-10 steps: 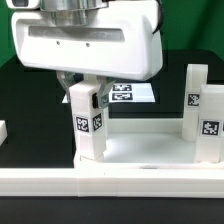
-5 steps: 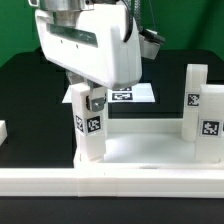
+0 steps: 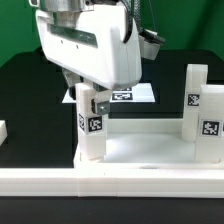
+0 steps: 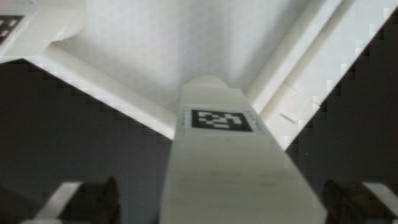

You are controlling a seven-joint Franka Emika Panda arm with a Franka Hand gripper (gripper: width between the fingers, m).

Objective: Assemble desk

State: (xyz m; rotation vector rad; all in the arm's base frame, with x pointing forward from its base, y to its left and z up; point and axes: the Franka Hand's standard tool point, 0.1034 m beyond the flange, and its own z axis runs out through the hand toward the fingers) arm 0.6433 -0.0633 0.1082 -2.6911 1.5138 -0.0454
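Exterior view: the white tool [image 3: 88, 97] hangs over the near corner of the desk top [image 3: 140, 150], at about eleven o'clock of centre in the picture, its broad white housing tilted so that it fills the upper middle. Just beneath it a leg [image 3: 90, 125] stands upright in the corner of the rimmed top, a black-and-white tag on its front face. A dark finger [image 3: 100, 103] shows on each side of the upper part of this leg, and a narrow gap seems to separate them from it, so the tool reads as released, spread around the post rather than clenched on it. Toward three o'clock two more legs [image 3: 201, 112] stand upright at the two right-hand corners of the desk top, each with a tag, one just behind the other. Behind the tool, near twelve o'clock, the marker board [image 3: 135, 95] lies flat on the black surface [image 3: 30, 90]. A long low white rail [image 3: 110, 184] runs across the foreground at six o'clock, touching the front of the desk top. In the wrist view the tagged leg [image 4: 222, 165] rises up the middle of the picture between the two dark fingertips [image 4: 86, 203], each standing clear of its side, with the white desk top beyond it.
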